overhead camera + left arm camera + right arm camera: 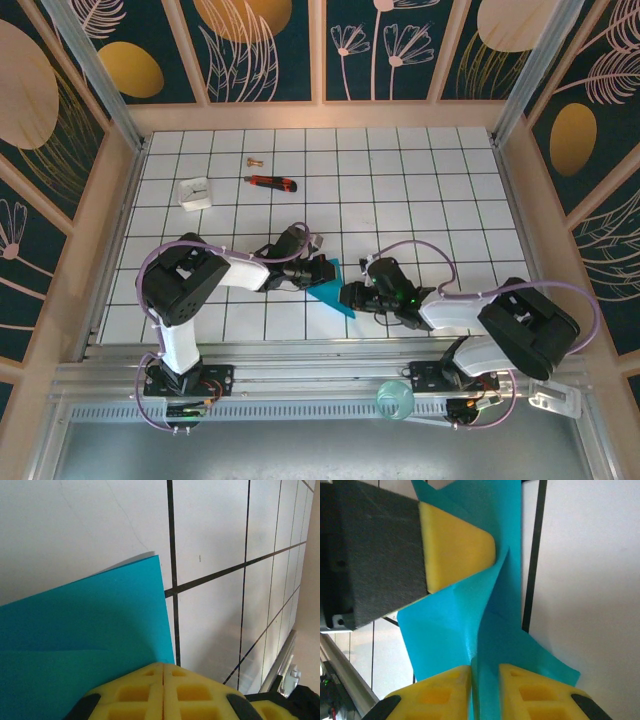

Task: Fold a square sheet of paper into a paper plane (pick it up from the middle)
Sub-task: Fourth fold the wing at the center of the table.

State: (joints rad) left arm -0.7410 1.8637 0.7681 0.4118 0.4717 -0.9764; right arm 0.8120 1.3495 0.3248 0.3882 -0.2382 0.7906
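The paper is teal-blue, the table white with black grid.

The left gripper covers the left part of the square sheet of paper. Well beyond the paper, a small brass thing is too small to identify.

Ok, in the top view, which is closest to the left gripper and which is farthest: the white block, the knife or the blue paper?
1. The blue paper, right at the left gripper.
2. The utility knife, farther back on the table.
3. The white block, back and off to the left.
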